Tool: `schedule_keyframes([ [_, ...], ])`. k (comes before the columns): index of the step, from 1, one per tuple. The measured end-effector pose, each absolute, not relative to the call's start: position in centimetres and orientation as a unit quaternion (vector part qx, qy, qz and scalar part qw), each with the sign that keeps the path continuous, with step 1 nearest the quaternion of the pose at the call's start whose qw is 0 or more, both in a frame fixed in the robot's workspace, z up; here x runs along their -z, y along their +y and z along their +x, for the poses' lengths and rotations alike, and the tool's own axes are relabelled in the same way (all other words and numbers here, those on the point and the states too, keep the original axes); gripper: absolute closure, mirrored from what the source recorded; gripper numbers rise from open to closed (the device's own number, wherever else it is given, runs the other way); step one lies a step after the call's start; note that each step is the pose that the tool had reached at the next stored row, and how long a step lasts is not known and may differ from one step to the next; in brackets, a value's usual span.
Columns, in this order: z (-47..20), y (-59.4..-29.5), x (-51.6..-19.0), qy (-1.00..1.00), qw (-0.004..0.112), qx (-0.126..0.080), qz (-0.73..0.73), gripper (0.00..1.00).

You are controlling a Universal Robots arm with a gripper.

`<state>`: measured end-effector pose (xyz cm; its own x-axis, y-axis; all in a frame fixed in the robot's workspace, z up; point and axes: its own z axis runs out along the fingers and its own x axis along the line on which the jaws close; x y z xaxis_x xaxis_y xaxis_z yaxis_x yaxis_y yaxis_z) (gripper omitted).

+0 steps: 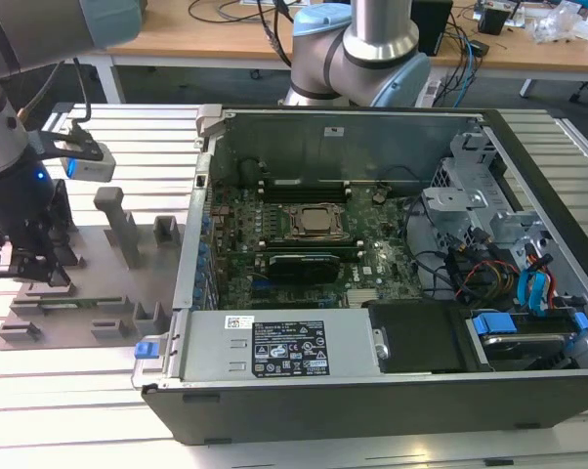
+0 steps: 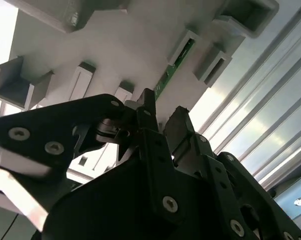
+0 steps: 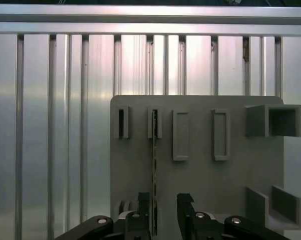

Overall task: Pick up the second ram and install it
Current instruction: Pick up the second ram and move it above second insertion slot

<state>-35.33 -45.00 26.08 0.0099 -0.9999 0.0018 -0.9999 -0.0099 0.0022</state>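
The second ram (image 3: pixel 154 150) is a thin green board standing on edge in a slot of the grey holder tray (image 3: pixel 200 180). In the second wrist view the ram (image 2: pixel 174 65) runs away from the gripper between two slot posts. My gripper (image 3: pixel 164 215) hangs low over the tray (image 1: pixel 108 283) at the exterior view's left and is open, its two black fingers (image 3: pixel 143 212) standing either side of the ram's near end. The ram lies close to one finger, with a wider gap to the other. The gripper (image 2: pixel 163 112) holds nothing.
An open computer case (image 1: pixel 372 371) lies to the exterior view's right of the tray, with its motherboard (image 1: pixel 372 269) and CPU socket (image 1: pixel 316 221) exposed. Cables and drive bays (image 1: pixel 528 283) fill its right side. The tray carries other upright posts and empty slots (image 3: pixel 221 134). Ribbed aluminium table (image 3: pixel 50 125) surrounds everything.
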Motion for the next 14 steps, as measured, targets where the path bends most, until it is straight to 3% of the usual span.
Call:
schedule_keyframes([
  [14,-36.2,-45.6,-22.2,-0.703,0.001,0.0,0.711,0.64],
])
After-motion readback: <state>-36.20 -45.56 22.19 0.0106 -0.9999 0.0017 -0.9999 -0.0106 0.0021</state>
